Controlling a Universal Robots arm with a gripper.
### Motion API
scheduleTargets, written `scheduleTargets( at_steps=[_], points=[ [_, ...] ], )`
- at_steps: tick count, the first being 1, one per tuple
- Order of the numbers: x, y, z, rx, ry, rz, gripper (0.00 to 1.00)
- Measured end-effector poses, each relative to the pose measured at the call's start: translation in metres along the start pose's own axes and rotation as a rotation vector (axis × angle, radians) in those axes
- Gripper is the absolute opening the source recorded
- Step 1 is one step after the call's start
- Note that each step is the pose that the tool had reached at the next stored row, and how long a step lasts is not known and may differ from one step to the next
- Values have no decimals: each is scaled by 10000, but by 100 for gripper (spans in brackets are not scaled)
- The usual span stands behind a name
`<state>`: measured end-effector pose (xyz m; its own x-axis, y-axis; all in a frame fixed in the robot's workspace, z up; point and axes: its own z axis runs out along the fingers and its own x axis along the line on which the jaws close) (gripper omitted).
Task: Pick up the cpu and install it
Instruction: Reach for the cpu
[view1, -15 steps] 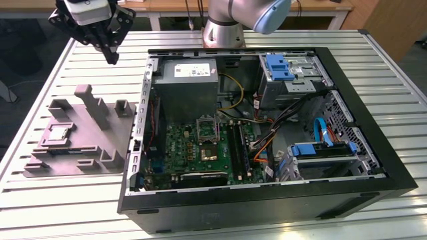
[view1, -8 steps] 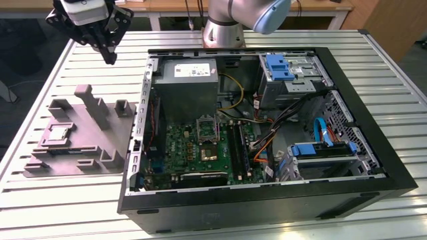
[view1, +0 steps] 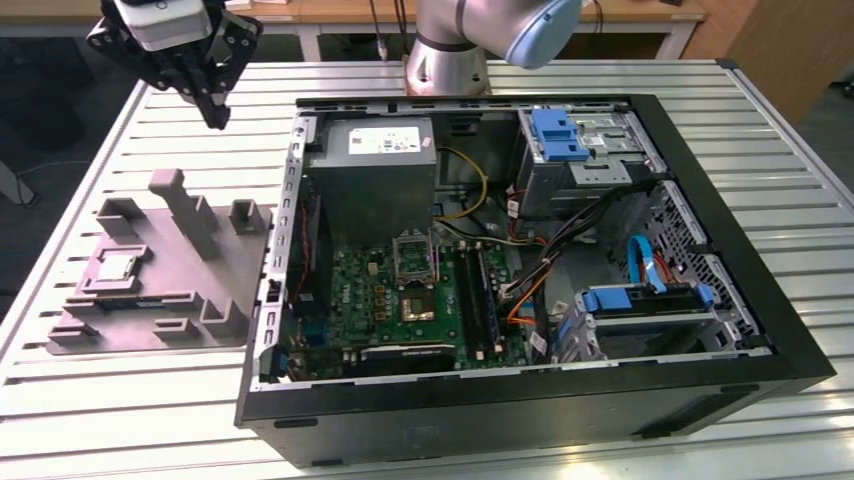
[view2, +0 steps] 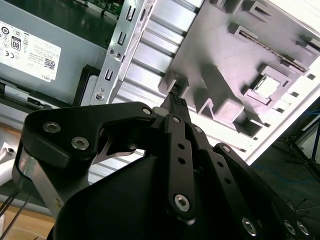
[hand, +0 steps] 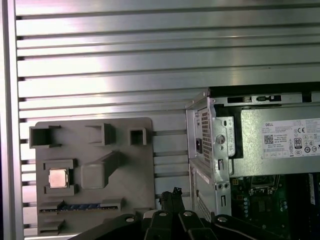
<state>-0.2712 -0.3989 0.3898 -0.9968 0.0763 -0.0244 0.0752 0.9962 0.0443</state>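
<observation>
The cpu (view1: 118, 266) is a small silvery square chip lying in a recess of a grey fixture plate (view1: 174, 290) on the table, at the exterior view's left. In both wrist views the cpu (hand: 58, 178) (view2: 265, 87) sits flat in that recess. My black gripper (view1: 218, 118) hangs high above the table beyond the plate's far end, well away from the chip, with its fingers shut and nothing between them. Its tips (hand: 172, 196) (view2: 176, 101) show in both wrist views. The metal-framed socket (view1: 416, 298) lies on the green motherboard (view1: 400, 305) inside the open computer case.
The open black computer case (view1: 534, 400) takes up the middle and the exterior view's right. Inside are a grey power supply box (view1: 380, 165), drive bays with blue clips (view1: 561, 135) and loose cables (view1: 587, 240). The fixture plate has raised blocks (view1: 187, 205). The table (view1: 107, 400) is slatted aluminium.
</observation>
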Motion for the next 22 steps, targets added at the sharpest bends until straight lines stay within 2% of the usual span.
scheduleTargets(
  at_steps=[22],
  points=[
    [82, -6, -1, 0, 0, -1, 11]
  ],
)
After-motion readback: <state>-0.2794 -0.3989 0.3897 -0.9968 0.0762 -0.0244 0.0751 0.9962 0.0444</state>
